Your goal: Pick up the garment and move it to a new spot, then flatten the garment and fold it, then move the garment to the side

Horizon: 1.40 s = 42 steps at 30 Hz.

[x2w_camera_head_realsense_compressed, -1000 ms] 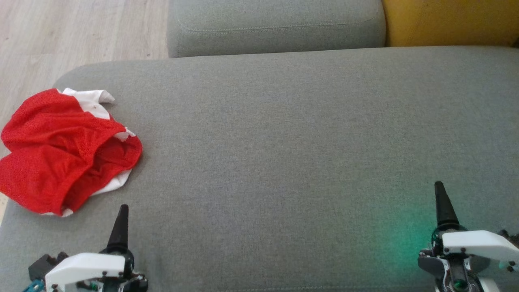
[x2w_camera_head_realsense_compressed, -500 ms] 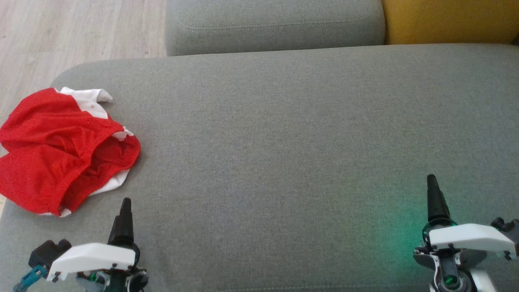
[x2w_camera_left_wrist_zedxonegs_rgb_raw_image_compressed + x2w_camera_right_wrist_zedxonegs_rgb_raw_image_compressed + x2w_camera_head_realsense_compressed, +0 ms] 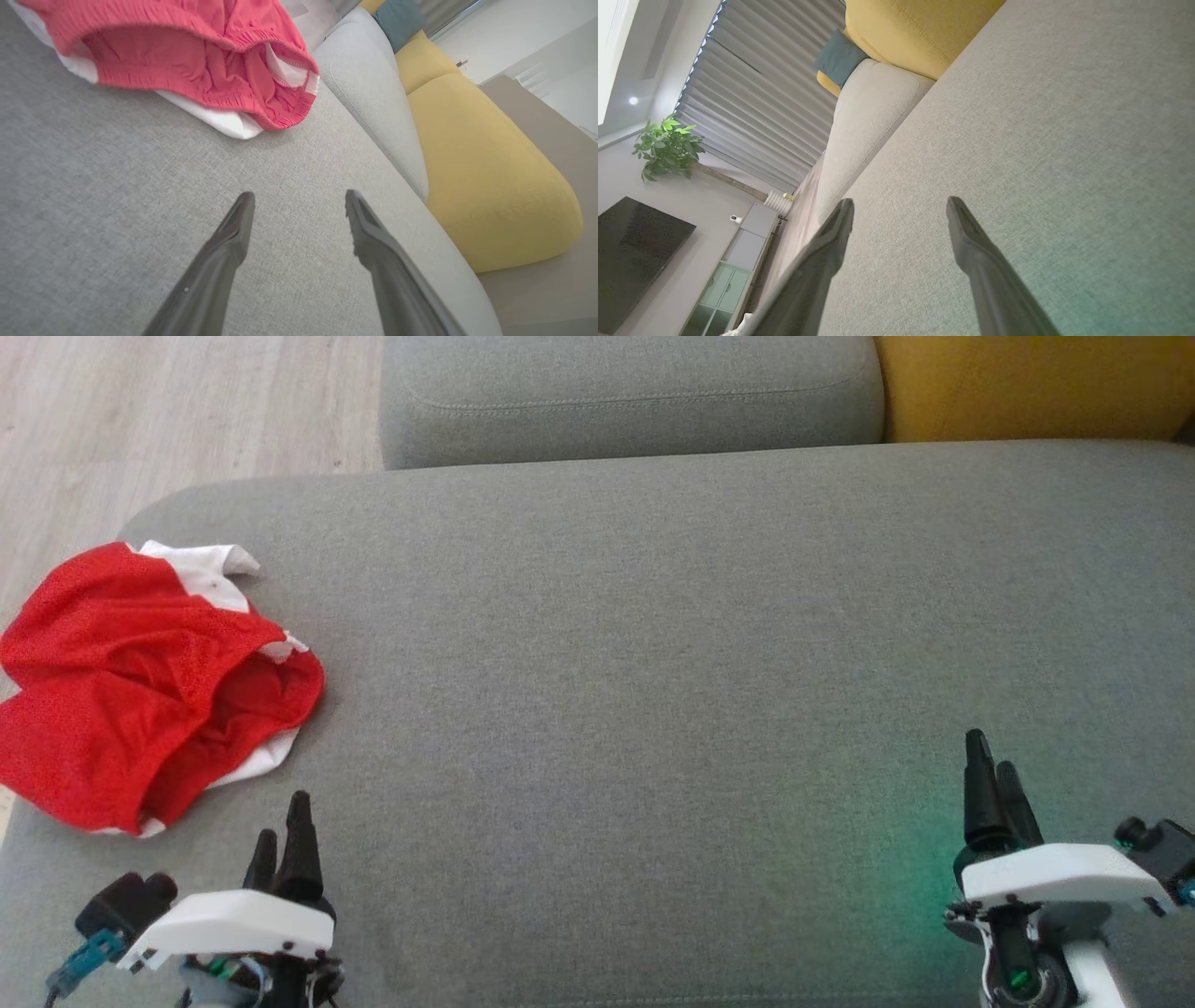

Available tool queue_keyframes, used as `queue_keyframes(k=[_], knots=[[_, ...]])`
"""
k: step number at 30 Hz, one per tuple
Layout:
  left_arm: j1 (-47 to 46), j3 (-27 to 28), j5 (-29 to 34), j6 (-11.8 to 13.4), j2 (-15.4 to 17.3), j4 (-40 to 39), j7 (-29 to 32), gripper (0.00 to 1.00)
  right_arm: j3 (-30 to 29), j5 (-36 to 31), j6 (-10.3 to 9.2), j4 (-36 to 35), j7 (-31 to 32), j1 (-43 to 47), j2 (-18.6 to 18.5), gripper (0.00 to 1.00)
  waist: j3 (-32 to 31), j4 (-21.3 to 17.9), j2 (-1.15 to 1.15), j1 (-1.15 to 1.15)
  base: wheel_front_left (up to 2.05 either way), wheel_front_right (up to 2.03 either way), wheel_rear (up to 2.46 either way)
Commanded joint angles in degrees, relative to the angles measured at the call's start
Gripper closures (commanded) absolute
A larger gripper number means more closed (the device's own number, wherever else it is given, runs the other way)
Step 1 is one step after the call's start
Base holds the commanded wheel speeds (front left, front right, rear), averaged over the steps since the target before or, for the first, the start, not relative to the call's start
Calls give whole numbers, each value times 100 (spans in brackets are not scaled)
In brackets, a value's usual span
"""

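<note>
So the garment (image 3: pixel 149 686) is lying crumpled at the far left end of the grey sofa seat (image 3: pixel 653 644), with nothing gripping it. The left gripper (image 3: pixel 282 817) hovers just beside it, fingers spread wide and empty (my guess: it's nearest, so it grabs). The right gripper (image 3: pixel 991 752) sits well apart, equally wide open and empty.

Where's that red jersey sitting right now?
In the head view the red jersey lies crumpled at the left end of the grey sofa seat, just beyond the left gripper, untouched.
</note>
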Motion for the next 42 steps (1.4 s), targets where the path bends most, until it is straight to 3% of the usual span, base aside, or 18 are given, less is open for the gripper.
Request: queue_keyframes(k=[1,42], knots=[[-280,49,235,31,87,-228,-93,0,91,-223,-3,-156,-91,-314,-114,0,-3,2,0,-1,0,0,0],[-467,-243,3202,450,145,-105,-762,0,336,-3126,-4,329,-766,-626,-116,0,-23,-9,0,-1,0,0,0]])
